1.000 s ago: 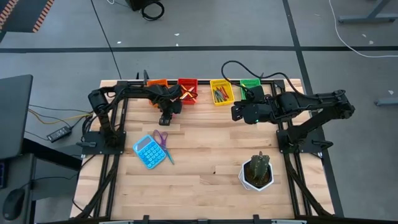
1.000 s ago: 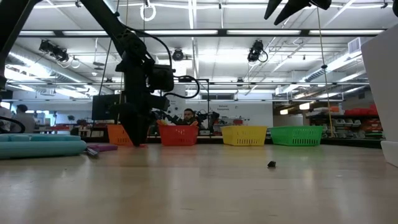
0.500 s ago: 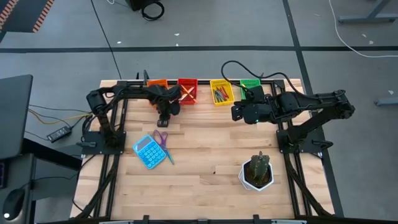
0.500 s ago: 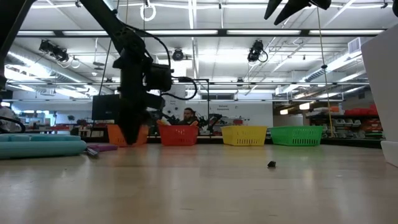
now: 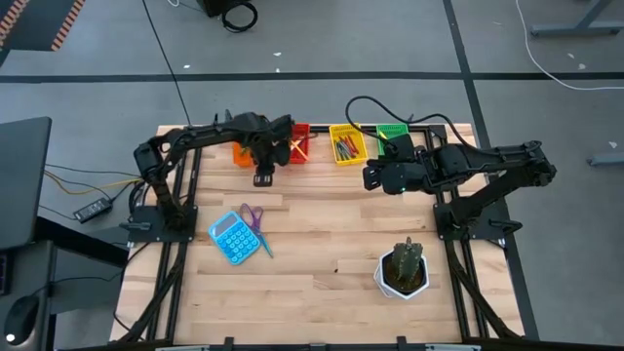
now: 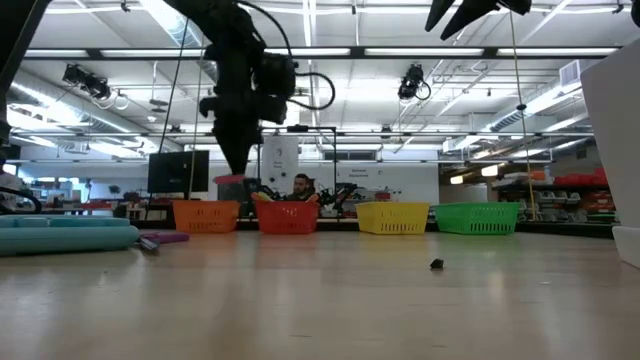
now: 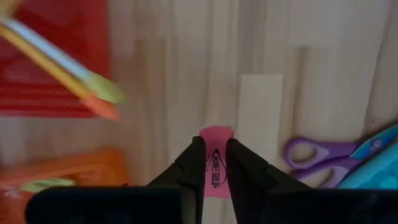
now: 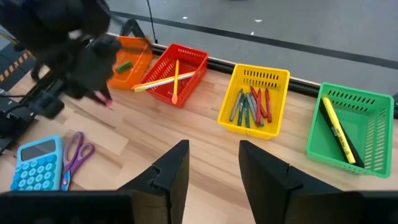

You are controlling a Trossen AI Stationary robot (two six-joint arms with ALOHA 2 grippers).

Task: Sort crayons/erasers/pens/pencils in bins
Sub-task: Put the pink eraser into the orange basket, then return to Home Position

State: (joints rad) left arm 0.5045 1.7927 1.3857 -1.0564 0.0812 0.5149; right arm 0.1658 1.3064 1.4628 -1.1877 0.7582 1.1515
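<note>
A pink eraser [image 7: 215, 160] is gripped by the left gripper [image 5: 263, 174], held above the bench [image 5: 322, 283] at eleven o'clock, near the orange bin [image 5: 244, 152]. The right gripper [image 8: 213, 163] is held open before the yellow bin [image 5: 347, 143].

- A small pink rubber eraser block [image 7: 215, 160] with dark print on its face is pinched between the left tool's [image 7: 214, 163] two dark fingers, lifted off the bench near the orange bin.
- The orange slotted plastic bin [image 8: 129, 61] holds a small green eraser [image 8: 123, 65].
- The red slotted plastic bin [image 8: 179, 73] holds a long yellow pencil and a long white one, crossed, one jutting over the rim.
- The yellow slotted plastic bin [image 8: 255, 93] holds short crayons [image 8: 252, 104] in red, green and dark shades, lying side by side.
- The green slotted plastic bin [image 8: 350, 130] holds a yellow pen [image 8: 336, 129] and a black one, laid diagonally.
</note>
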